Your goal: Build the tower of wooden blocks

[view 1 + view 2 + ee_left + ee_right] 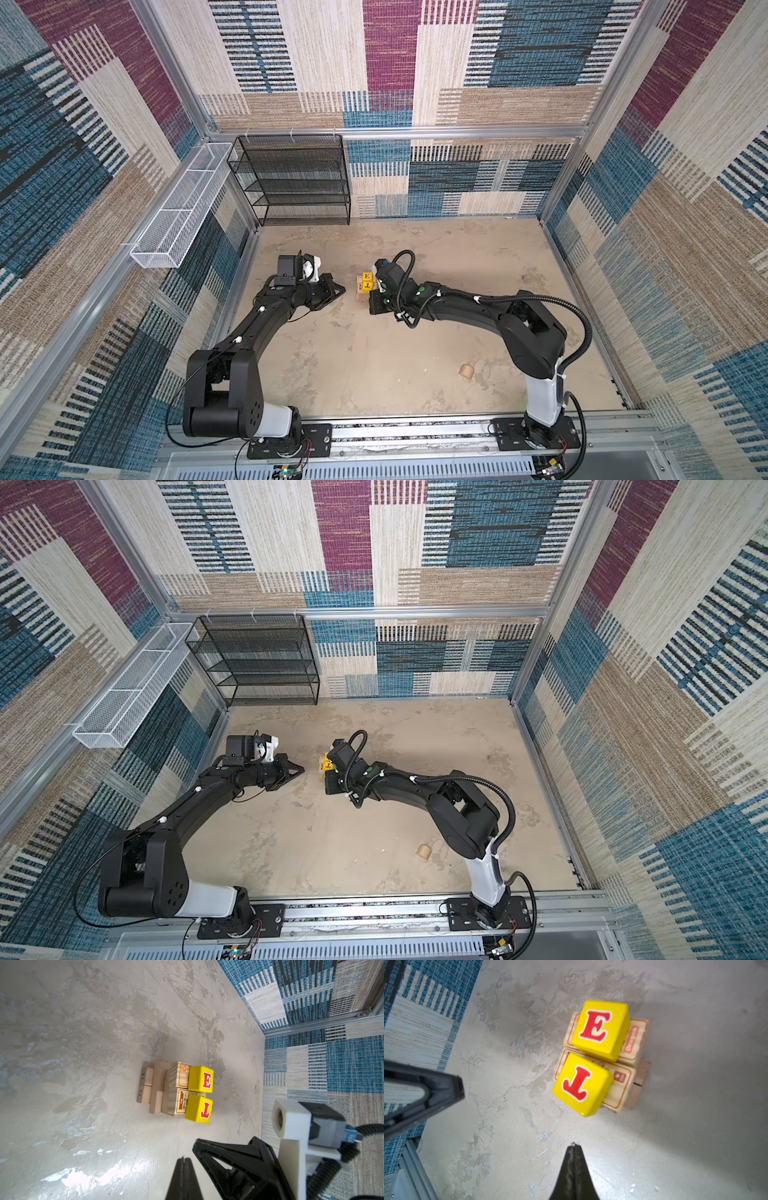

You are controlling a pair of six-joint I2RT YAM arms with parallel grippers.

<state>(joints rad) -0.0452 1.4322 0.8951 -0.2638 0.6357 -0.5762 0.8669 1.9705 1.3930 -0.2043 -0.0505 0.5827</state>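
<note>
The tower point(360, 296) stands mid-table: plain tan wood blocks point(157, 1086) at the base, two picture-printed blocks point(634, 1041) above, and two yellow blocks on top, one lettered E point(601, 1029), the other point(582, 1083) beside it. My left gripper point(343, 292) point(184, 1158) is shut and empty, just left of the tower and apart from it. My right gripper point(372, 308) point(574, 1144) is shut and empty too, close to the tower's near side. A rounded tan piece point(467, 371) point(424, 852) lies alone at the front right.
A black mesh shelf point(291, 178) stands at the back left corner. A white wire basket point(178, 208) hangs on the left wall. Patterned walls enclose the table on three sides, and the arms' base rail point(415, 432) runs along the front.
</note>
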